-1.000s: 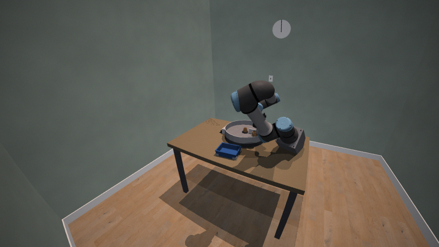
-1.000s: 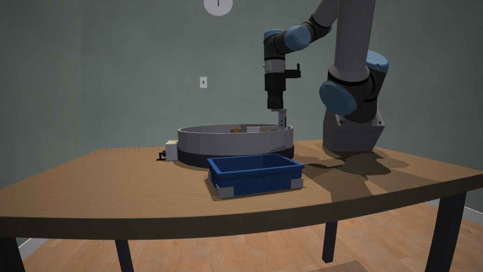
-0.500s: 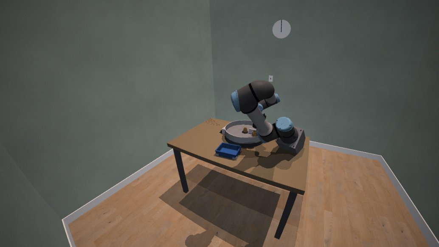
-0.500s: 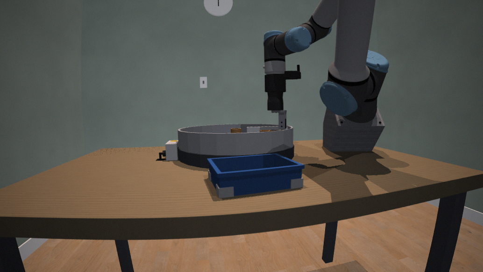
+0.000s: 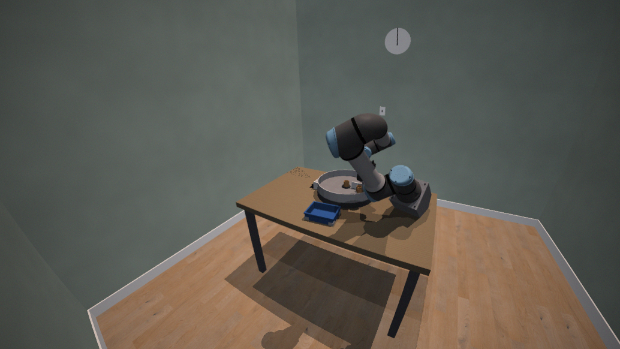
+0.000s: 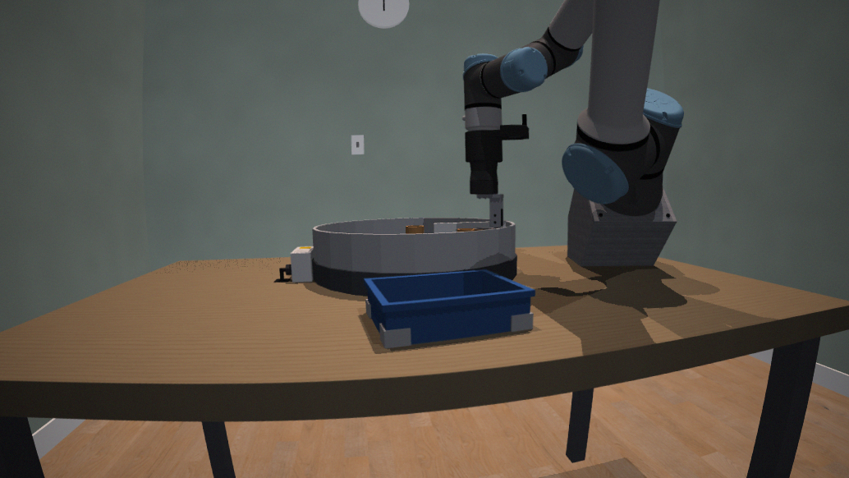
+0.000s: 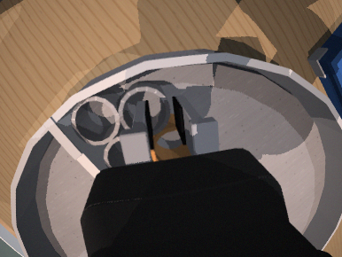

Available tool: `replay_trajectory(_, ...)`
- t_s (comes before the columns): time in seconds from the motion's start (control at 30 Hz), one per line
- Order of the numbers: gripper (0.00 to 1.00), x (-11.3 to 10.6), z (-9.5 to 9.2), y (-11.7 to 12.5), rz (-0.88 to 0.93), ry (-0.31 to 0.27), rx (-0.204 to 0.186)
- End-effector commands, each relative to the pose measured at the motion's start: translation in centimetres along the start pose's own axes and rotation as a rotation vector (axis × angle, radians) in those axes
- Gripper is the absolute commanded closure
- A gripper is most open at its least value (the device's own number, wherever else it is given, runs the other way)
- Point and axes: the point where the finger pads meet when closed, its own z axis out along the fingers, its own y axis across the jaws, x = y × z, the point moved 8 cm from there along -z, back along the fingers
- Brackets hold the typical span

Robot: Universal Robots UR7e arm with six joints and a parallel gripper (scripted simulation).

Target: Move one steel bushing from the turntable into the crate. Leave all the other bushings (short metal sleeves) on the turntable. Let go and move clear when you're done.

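Observation:
The grey round turntable [image 6: 414, 246] stands at the back of the table; it also shows in the top view [image 5: 340, 187]. In the wrist view, steel bushings show as grey rings [image 7: 95, 117] [image 7: 143, 106] on its floor. Orange bushings [image 5: 346, 183] [image 6: 415, 228] stand there too. My gripper [image 6: 496, 216] reaches down over the turntable's floor at its right side. Its fingers stand partly open. The left finger lies over a steel ring, and part of an orange bushing [image 7: 155, 152] shows between the fingers. I cannot tell whether the fingers touch either one. The blue crate [image 6: 448, 305] is empty.
The crate stands on the table in front of the turntable, close to its wall. A small white box [image 6: 301, 264] sits at the turntable's left. The robot base [image 6: 621, 231] stands to the right. A raised divider [image 7: 65, 140] crosses the turntable floor.

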Motion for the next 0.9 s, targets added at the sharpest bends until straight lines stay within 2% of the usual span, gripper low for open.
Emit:
replay_trajectory(0.0, 0.55, 0.07, 0.17, 0.01, 0.001, 0.004, -0.003)
replay_trajectory(0.87, 0.55, 0.00, 0.43, -0.03, 0.000, 0.000, 0.000)
